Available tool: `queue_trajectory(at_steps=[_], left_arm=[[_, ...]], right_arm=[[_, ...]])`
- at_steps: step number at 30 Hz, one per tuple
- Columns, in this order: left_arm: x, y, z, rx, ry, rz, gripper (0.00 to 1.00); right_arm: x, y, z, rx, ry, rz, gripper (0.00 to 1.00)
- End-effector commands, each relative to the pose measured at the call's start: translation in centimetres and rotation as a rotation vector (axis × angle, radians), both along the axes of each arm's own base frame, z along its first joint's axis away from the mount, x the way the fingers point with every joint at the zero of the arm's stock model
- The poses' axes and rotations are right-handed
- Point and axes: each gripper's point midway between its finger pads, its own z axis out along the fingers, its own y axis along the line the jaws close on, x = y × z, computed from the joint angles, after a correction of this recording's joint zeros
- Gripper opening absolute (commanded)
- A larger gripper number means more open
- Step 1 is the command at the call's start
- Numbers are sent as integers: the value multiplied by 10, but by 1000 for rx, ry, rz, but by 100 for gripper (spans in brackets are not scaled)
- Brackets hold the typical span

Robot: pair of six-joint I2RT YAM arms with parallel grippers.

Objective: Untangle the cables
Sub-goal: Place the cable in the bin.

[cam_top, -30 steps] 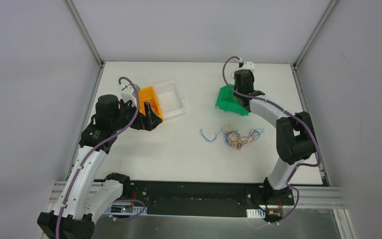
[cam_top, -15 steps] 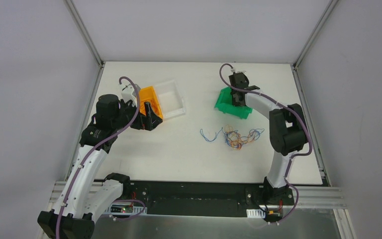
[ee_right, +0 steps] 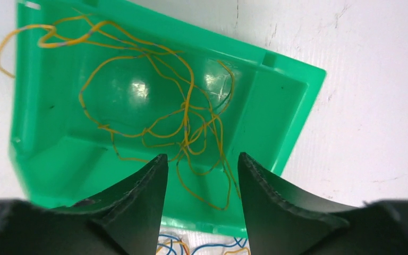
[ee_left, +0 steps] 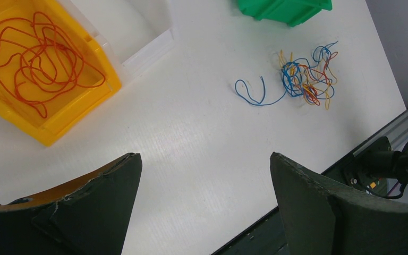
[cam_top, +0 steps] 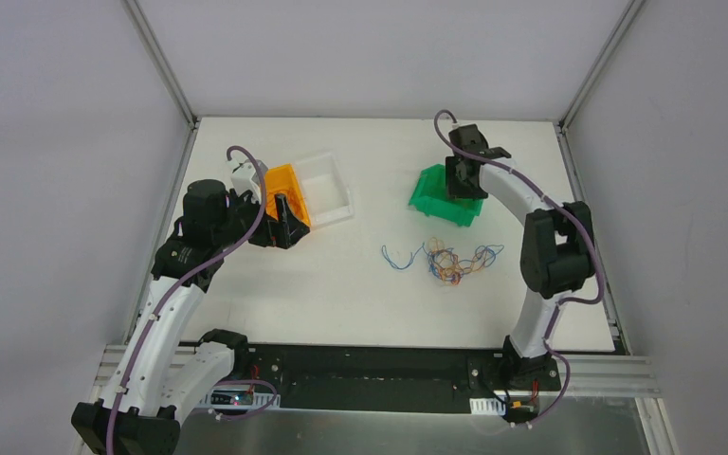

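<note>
A tangled clump of orange, red and blue cables lies mid-table, with a blue strand trailing off its left side. The left wrist view shows the same clump. Yellow-orange cables lie loose inside the green bin. Above that bin my right gripper hovers, its jaws open and nothing pinched between them. Red-orange cables fill the orange bin. My left gripper is beside that bin, open wide and empty.
A clear plastic bin stands against the orange bin's right side. Frame posts rise at the table's back corners. A black rail runs along the near edge, where the arm bases sit.
My right gripper went from shut to open and shifted a little toward the near edge and lower over the green bin. The left arm and the clump stayed put.
</note>
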Motion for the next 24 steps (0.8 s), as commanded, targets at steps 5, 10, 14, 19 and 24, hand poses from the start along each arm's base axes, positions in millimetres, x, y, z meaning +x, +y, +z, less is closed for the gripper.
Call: queue_trajectory(at_steps=[5, 10, 14, 19, 24], left_arm=[[0, 0, 3, -1, -18, -13, 94], [3, 4, -1, 10, -6, 19, 96], [5, 3, -8, 16, 27, 16, 99], [8, 1, -27, 36, 135, 15, 99], [6, -6, -30, 92, 154, 38, 99]], right_arm=[[-11, 15, 87, 145, -164, 35, 57], [-32, 51, 107, 387, -194, 76, 61], [-54, 64, 106, 507, -188, 67, 61], [-88, 55, 95, 535, -206, 44, 60], [-119, 36, 84, 532, -250, -17, 62]])
